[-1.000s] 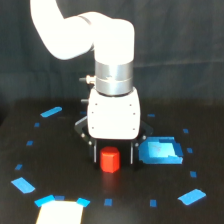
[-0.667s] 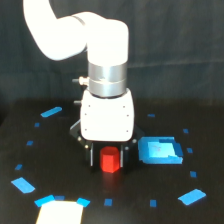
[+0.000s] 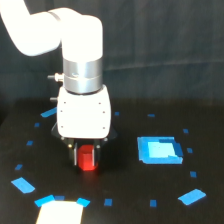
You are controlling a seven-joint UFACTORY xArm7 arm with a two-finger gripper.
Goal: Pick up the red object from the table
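The red object, a small red-orange block, sits between the two dark fingers of my gripper in the exterior view. The fingers press against both of its sides, so the gripper is shut on it. The white gripper body hangs straight above the block's top. The block's lower end shows just over the black table; I cannot tell whether it touches the surface.
A larger blue rectangle lies on the exterior view's right of the gripper. A white patch lies at the front edge. Small blue tape marks ring the work area.
The gripper has moved toward the exterior view's left, and the red object has moved with it between the fingers. The blue rectangle has stayed put.
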